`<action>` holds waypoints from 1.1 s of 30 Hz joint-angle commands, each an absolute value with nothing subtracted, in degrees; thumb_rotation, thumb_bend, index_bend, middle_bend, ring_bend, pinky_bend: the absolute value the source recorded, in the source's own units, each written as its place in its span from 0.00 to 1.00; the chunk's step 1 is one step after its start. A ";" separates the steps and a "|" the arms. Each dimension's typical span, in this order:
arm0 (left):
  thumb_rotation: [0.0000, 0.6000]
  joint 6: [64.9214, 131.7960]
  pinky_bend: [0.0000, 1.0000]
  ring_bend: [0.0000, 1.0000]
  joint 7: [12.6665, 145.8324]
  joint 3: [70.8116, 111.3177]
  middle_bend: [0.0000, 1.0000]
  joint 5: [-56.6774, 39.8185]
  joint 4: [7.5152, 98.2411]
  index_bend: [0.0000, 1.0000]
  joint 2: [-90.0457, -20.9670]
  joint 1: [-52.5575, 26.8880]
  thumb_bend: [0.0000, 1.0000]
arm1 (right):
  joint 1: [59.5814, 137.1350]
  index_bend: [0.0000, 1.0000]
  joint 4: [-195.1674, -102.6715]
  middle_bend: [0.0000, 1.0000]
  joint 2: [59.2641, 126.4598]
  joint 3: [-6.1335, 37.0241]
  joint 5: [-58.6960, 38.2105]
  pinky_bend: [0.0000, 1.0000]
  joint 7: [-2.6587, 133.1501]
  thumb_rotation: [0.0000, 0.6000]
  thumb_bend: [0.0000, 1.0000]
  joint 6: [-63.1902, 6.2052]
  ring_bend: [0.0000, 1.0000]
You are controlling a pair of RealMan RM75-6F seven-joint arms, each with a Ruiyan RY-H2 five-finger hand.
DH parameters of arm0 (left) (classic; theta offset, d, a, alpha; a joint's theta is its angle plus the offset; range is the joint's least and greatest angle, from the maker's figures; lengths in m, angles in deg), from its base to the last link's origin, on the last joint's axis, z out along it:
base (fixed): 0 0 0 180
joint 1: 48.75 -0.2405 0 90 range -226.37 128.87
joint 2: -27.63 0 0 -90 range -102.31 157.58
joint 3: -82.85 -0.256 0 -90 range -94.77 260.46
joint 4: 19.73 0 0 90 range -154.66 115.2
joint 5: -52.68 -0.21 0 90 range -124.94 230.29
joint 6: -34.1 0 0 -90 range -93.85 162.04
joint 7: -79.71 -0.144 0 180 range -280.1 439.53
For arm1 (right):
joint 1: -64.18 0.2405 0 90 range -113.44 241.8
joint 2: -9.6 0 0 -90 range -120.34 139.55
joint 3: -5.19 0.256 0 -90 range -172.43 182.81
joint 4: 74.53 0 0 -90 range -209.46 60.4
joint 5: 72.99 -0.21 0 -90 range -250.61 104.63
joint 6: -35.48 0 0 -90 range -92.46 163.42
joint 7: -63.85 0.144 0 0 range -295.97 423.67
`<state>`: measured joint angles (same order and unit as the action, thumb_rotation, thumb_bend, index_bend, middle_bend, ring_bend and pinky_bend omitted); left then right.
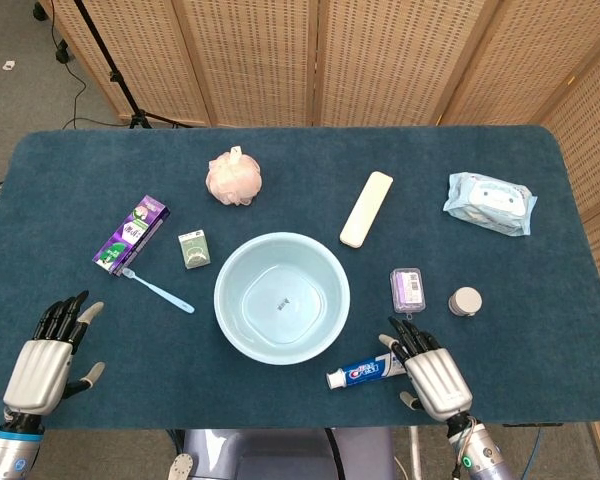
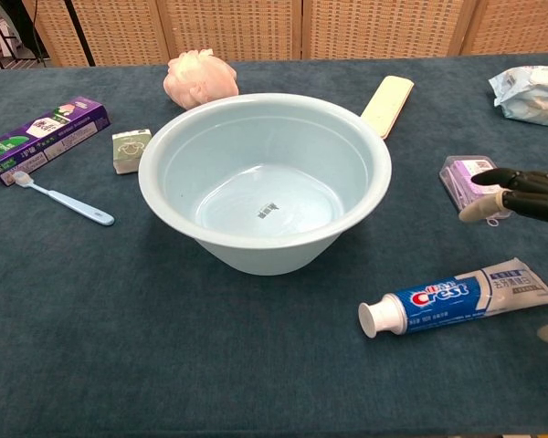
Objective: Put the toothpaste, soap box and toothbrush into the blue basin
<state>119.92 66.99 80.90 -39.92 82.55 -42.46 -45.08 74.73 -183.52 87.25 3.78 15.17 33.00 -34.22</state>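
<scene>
At table centre sits the blue basin (image 1: 281, 297) (image 2: 265, 178), upright, nothing in it but a small printed label on the bottom.

Taking the basin as the clock hub in the head view:
- 5 o'clock: toothpaste (image 1: 375, 367) (image 2: 460, 294), flat on the blue cloth, cap end toward the basin, tail toward the right hand.
- 9 o'clock: toothbrush (image 1: 157, 290) (image 2: 62, 200), lying flat, bristle end touching or just beside the purple carton (image 1: 130, 233) (image 2: 45, 128).
- 10 o'clock: small soap box (image 1: 193, 249) (image 2: 130, 149), near the basin rim, not touching it.
- 1 o'clock: cream case (image 1: 366, 208) (image 2: 387, 106).
- 3 o'clock: purple clear box (image 1: 407, 290) (image 2: 466, 173).

Right hand (image 1: 427, 372) (image 2: 519, 197): released, fingers spread, holding nothing. It hovers over the tail end of the toothpaste; fingertips point toward the purple clear box. Contact with the tube: cannot tell.

Left hand (image 1: 48, 357): released, fingers spread, at 8 o'clock near the table's front edge, well apart from the toothbrush and soap box. Visible in the head view only.
</scene>
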 commanded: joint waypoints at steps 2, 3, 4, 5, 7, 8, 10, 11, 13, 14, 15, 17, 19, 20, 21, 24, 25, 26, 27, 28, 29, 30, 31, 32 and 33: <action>1.00 119.99 0.08 0.00 67.17 80.94 0.00 -39.91 82.72 0.00 -42.28 -45.10 0.24 | 74.90 0.20 -183.89 0.04 87.98 3.44 14.49 0.19 32.11 1.00 0.16 -33.90 0.00; 1.00 120.08 0.08 0.00 67.28 80.94 0.00 -39.98 82.78 0.00 -42.21 -45.12 0.24 | 74.93 0.20 -184.08 0.04 88.22 3.35 14.38 0.19 31.76 1.00 0.16 -33.86 0.00; 1.00 120.12 0.08 0.00 67.35 80.94 0.00 -40.01 82.81 0.00 -42.16 -45.13 0.24 | 75.01 0.20 -184.34 0.04 88.49 3.21 14.38 0.19 31.41 1.00 0.16 -33.76 0.00; 1.00 120.12 0.08 0.00 67.40 80.94 0.00 -40.00 82.84 0.00 -42.12 -45.14 0.24 | 75.04 0.21 -184.49 0.04 88.65 3.13 14.34 0.19 31.17 1.00 0.16 -33.72 0.00; 1.00 120.05 0.08 0.00 67.54 80.94 0.00 -39.91 82.88 0.00 -42.04 -45.13 0.24 | 75.17 0.21 -184.97 0.04 89.20 2.94 14.14 0.19 30.34 1.00 0.16 -33.55 0.00; 1.00 120.00 0.08 0.00 67.60 80.94 0.00 -39.87 82.90 0.00 -42.00 -45.12 0.24 | 75.20 0.21 -185.17 0.04 89.44 2.91 13.93 0.19 29.93 1.00 0.16 -33.53 0.00; 1.00 119.99 0.08 0.00 67.76 80.94 0.00 -39.85 82.95 0.00 -41.92 -45.12 0.24 | 75.27 0.22 -185.52 0.04 89.88 2.85 13.53 0.19 29.41 1.00 0.16 -33.45 0.00; 1.00 120.00 0.08 0.00 67.84 80.92 0.00 -39.89 82.97 0.00 -41.88 -45.12 0.24 | 75.33 0.22 -185.72 0.04 90.13 2.80 13.25 0.19 29.17 1.00 0.16 -33.32 0.00; 1.00 120.04 0.08 0.00 68.02 80.89 0.00 -39.96 83.04 0.00 -41.78 -45.14 0.24 | 75.47 0.23 -185.92 0.04 90.54 2.77 12.80 0.19 28.66 1.00 0.16 -33.12 0.00; 1.00 120.11 0.08 0.00 68.13 80.87 0.00 -40.07 83.11 0.00 -41.71 -45.16 0.24 | 75.56 0.23 -185.96 0.04 90.80 2.77 12.52 0.19 28.38 1.00 0.16 -33.01 0.00; 1.00 120.21 0.08 0.00 68.25 80.87 0.00 -40.17 83.17 0.00 -41.62 -45.18 0.24 | 75.66 0.23 -185.98 0.04 91.08 2.82 12.17 0.19 28.18 1.00 0.16 -32.89 0.00; 1.00 120.48 0.08 0.00 68.41 80.85 0.00 -40.36 83.32 0.00 -41.48 -45.28 0.24 | 75.83 0.24 -185.90 0.04 91.59 3.02 11.62 0.19 27.96 1.00 0.16 -32.80 0.00; 1.00 120.71 0.08 0.00 68.56 80.83 0.00 -40.59 83.45 0.00 -41.35 -45.35 0.24 | 76.05 0.24 -185.72 0.04 92.08 3.19 11.20 0.19 27.79 1.00 0.16 -32.66 0.00; 1.00 120.82 0.08 0.00 68.62 80.80 0.00 -40.73 83.50 0.00 -41.29 -45.38 0.24 | 76.21 0.25 -185.56 0.04 92.35 3.26 10.94 0.19 27.68 1.00 0.16 -32.51 0.00; 1.00 120.87 0.08 0.00 68.66 80.79 0.00 -40.80 83.52 0.00 -41.25 -45.40 0.24 | 76.37 0.25 -185.39 0.04 92.61 3.37 10.65 0.19 27.55 1.00 0.16 -32.39 0.00; 1.00 120.70 0.08 0.00 68.66 80.83 0.00 -40.63 83.48 0.00 -41.25 -45.36 0.24 | 76.91 0.25 -184.92 0.04 93.45 3.93 9.51 0.19 27.26 1.00 0.16 -31.94 0.00; 1.00 120.63 0.08 0.00 68.62 80.86 0.00 -40.54 83.45 0.00 -41.26 -45.34 0.24 | 77.16 0.25 -184.76 0.04 93.76 4.12 9.13 0.19 27.05 1.00 0.16 -31.75 0.00; 1.00 120.55 0.08 0.00 68.63 80.90 0.00 -40.43 83.44 0.00 -41.27 -45.32 0.24 | 77.39 0.25 -184.63 0.04 94.06 4.30 8.78 0.19 26.86 1.00 0.16 -31.59 0.00; 1.00 120.51 0.08 0.00 68.63 80.93 0.00 -40.37 83.43 0.00 -41.27 -45.30 0.24 | 77.56 0.25 -184.55 0.04 94.29 4.42 8.56 0.19 26.75 1.00 0.16 -31.46 0.00; 1.00 120.48 0.08 0.00 68.65 80.97 0.00 -40.31 83.41 0.00 -41.27 -45.28 0.24 | 77.79 0.25 -184.40 0.04 94.61 4.60 8.18 0.19 26.59 1.00 0.16 -31.30 0.00; 1.00 120.46 0.08 0.00 68.67 80.99 0.00 -40.28 83.41 0.00 -41.27 -45.28 0.24 | 78.02 0.25 -184.21 0.04 94.91 4.78 7.72 0.19 26.42 1.00 0.16 -31.11 0.00; 1.00 120.45 0.08 0.00 68.72 81.01 0.00 -40.23 83.41 0.00 -41.26 -45.27 0.24 | 78.22 0.25 -184.03 0.04 95.19 4.93 7.25 0.19 26.24 1.00 0.16 -30.95 0.00; 1.00 120.44 0.08 0.00 68.77 81.03 0.00 -40.20 83.41 0.00 -41.24 -45.27 0.24 | 78.36 0.25 -183.87 0.04 95.38 5.02 6.93 0.19 26.14 1.00 0.16 -30.82 0.00; 1.00 120.46 0.08 0.00 68.83 81.07 0.00 -40.16 83.40 0.00 -41.22 -45.27 0.24 | 78.54 0.26 -183.65 0.04 95.68 5.15 6.47 0.19 26.05 1.00 0.16 -30.70 0.00; 1.00 120.44 0.08 0.00 68.88 81.08 0.00 -40.12 83.39 0.00 -41.20 -45.26 0.24 | 78.69 0.26 -183.42 0.04 95.97 5.26 6.06 0.19 26.00 1.00 0.16 -30.63 0.00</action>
<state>120.44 68.87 81.08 -40.13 83.39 -41.21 -45.26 78.46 -183.70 95.65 5.08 6.43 26.14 -30.80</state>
